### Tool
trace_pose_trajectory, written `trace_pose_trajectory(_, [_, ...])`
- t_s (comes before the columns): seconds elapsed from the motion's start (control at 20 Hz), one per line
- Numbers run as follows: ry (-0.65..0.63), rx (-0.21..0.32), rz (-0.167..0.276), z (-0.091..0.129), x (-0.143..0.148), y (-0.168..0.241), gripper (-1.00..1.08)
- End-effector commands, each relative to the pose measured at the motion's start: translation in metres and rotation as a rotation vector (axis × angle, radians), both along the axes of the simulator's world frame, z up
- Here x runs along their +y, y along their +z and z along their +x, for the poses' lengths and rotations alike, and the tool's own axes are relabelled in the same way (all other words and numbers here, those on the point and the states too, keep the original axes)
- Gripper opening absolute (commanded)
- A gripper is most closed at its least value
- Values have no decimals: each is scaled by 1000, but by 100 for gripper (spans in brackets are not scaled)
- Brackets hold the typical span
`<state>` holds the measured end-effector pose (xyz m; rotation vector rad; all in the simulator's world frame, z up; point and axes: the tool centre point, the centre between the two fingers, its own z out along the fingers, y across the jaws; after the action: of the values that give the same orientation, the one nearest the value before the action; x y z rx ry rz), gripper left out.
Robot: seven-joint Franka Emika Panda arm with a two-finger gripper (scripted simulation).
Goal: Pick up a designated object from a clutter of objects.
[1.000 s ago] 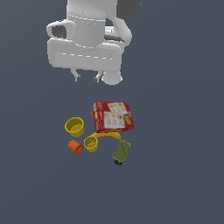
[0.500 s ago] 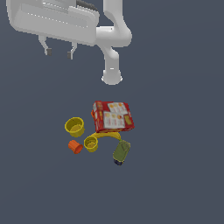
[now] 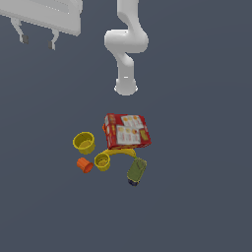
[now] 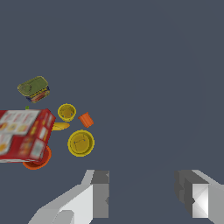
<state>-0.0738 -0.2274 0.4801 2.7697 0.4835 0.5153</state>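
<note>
Standing upright mid-bench at the clutter's edge, the larger yellow cup [image 3: 84, 142] looks light, stiff and probably slick, best pinched across its rolled rim by the spread, empty gripper [image 3: 37, 39].

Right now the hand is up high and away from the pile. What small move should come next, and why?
Probably shift the open hand sideways until it hangs over the larger yellow cup, then start down. The hand is empty and far from the cup, which stands upright at the pile's edge, apart from the red box and the orange cup.
</note>
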Motion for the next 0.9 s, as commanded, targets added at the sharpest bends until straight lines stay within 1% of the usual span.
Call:
trace_pose_trajectory(0.0, [32, -18, -7, -8, -18, 0, 28])
trace_pose_trajectory(0.2, [85, -41, -11, -18, -43, -7, 28])
trace_pose_trajectory(0.4, [141, -57, -8, -26, -66, -22, 28])
trace_pose_trajectory(0.65, [220, -71, 2, -32, -89, -52, 28])
trace_pose_trajectory(0.85, [289, -77, 17, -32, -101, -85, 28])
